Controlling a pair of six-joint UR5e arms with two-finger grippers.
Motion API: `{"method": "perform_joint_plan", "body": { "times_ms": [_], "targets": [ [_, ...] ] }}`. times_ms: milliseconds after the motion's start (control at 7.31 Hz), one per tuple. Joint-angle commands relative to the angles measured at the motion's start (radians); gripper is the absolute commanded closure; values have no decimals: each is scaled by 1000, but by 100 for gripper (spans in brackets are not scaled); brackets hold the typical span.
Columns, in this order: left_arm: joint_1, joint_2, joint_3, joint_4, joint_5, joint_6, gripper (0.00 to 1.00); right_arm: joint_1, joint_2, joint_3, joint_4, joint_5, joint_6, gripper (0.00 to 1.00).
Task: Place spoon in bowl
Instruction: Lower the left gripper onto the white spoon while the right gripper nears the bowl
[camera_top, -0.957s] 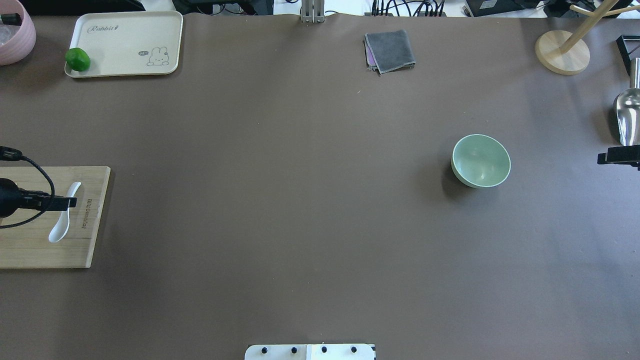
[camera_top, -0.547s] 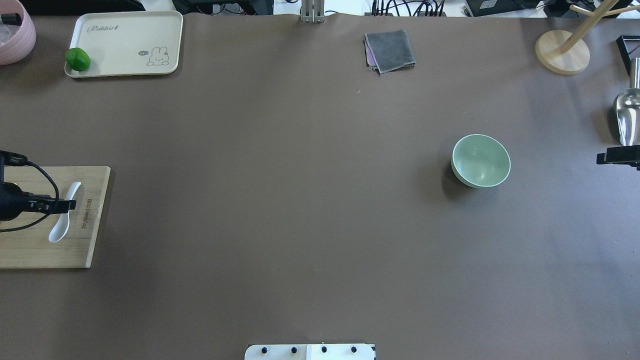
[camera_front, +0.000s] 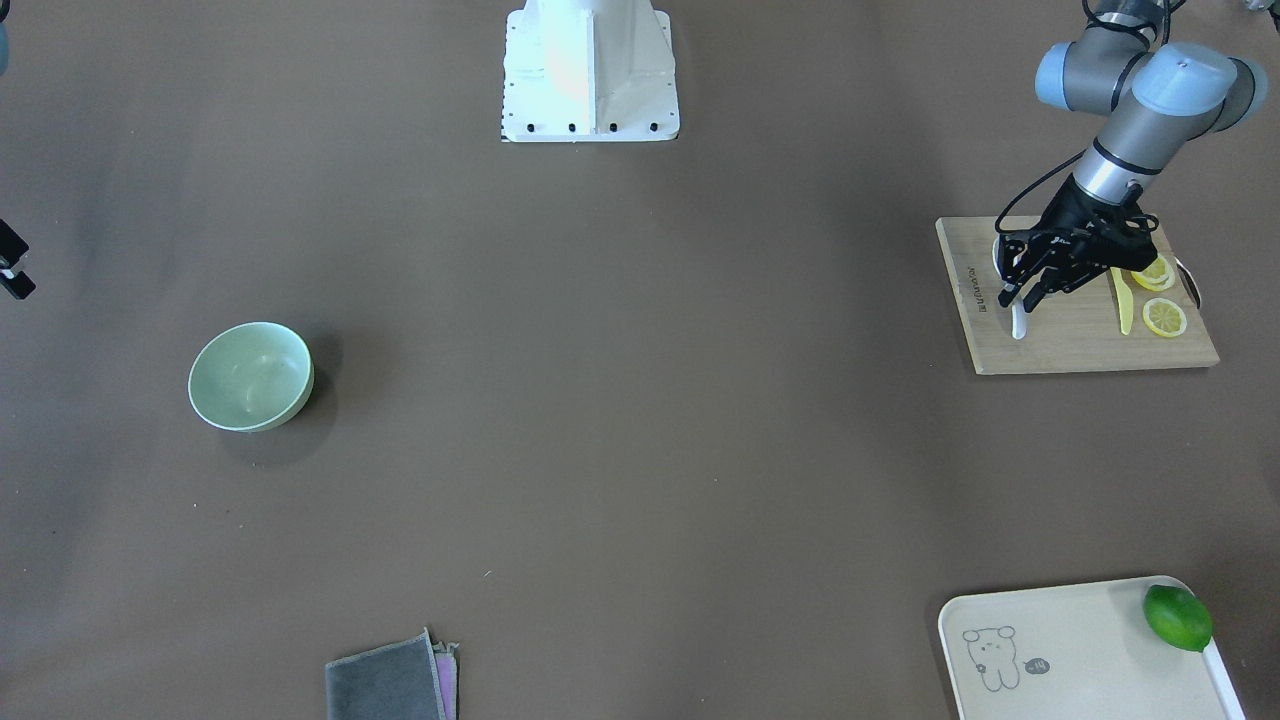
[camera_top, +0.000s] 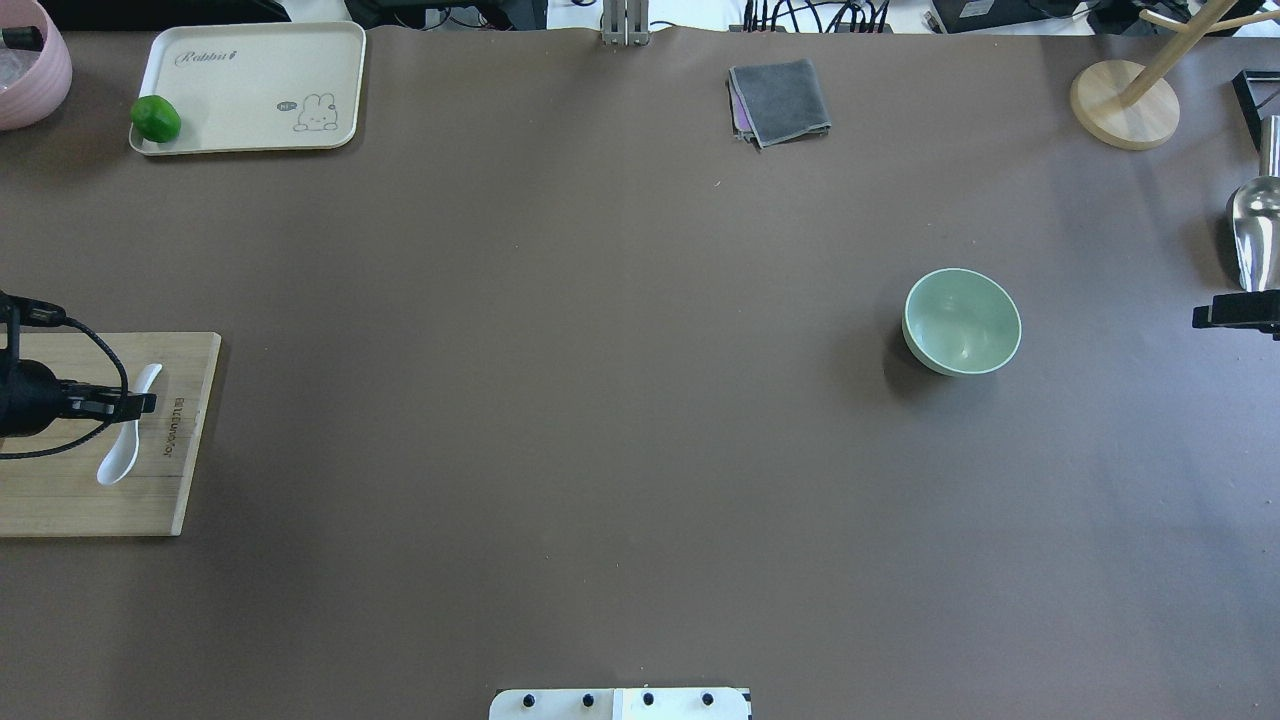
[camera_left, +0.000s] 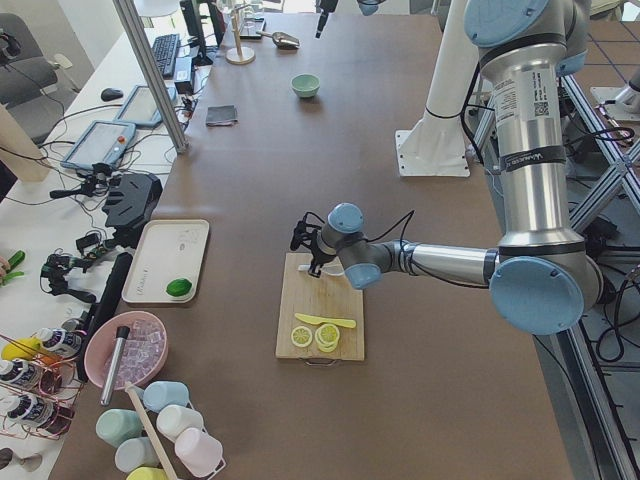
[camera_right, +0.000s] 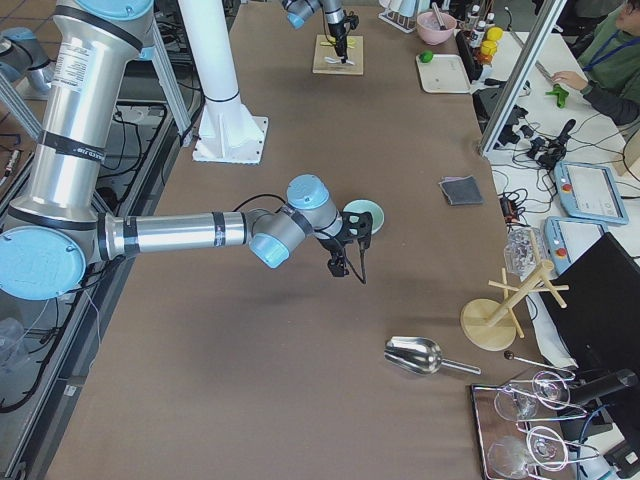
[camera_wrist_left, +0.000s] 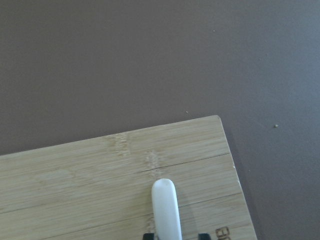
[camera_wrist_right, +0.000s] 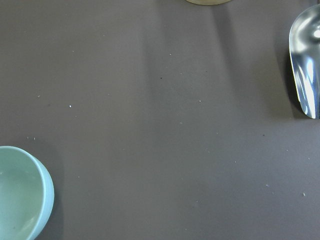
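The white spoon (camera_top: 120, 455) lies on the wooden cutting board (camera_top: 60, 500) at the table's left edge, scoop toward the robot. My left gripper (camera_top: 148, 405) is low over its handle. In the left wrist view the handle (camera_wrist_left: 166, 210) sits between the two fingertips of the gripper (camera_wrist_left: 176, 236), with a gap on the right side, so the gripper is open. The mint-green bowl (camera_top: 962, 320) stands empty at the right, far from the spoon. My right gripper (camera_top: 1235, 312) is at the right edge, beside the bowl; it is open.
A pale-yellow knife (camera_front: 1122, 300) and lemon slices (camera_front: 1164, 317) lie on the board behind the gripper. A cream tray (camera_top: 250, 85) with a lime (camera_top: 156, 118), a grey cloth (camera_top: 780, 100), a wooden stand (camera_top: 1124, 105) and a metal scoop (camera_top: 1258, 230) line the far and right edges.
My left wrist and its cable have shifted slightly toward the right over the board. The fingertips stay over the spoon's handle. The spoon, bowl and right arm have not moved.
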Motion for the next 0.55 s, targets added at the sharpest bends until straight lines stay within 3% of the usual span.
{"method": "perform_joint_plan", "body": {
  "times_ms": [0,274,410],
  "targets": [
    [0,-2,13,-1,3,3,60,0,1,0,0,0,0,1],
    [0,1,15,-1,3,5,60,0,1,0,0,0,0,1],
    [0,1,13,-1,3,0,73,1,-1,0,0,0,0,1]
  ]
}}
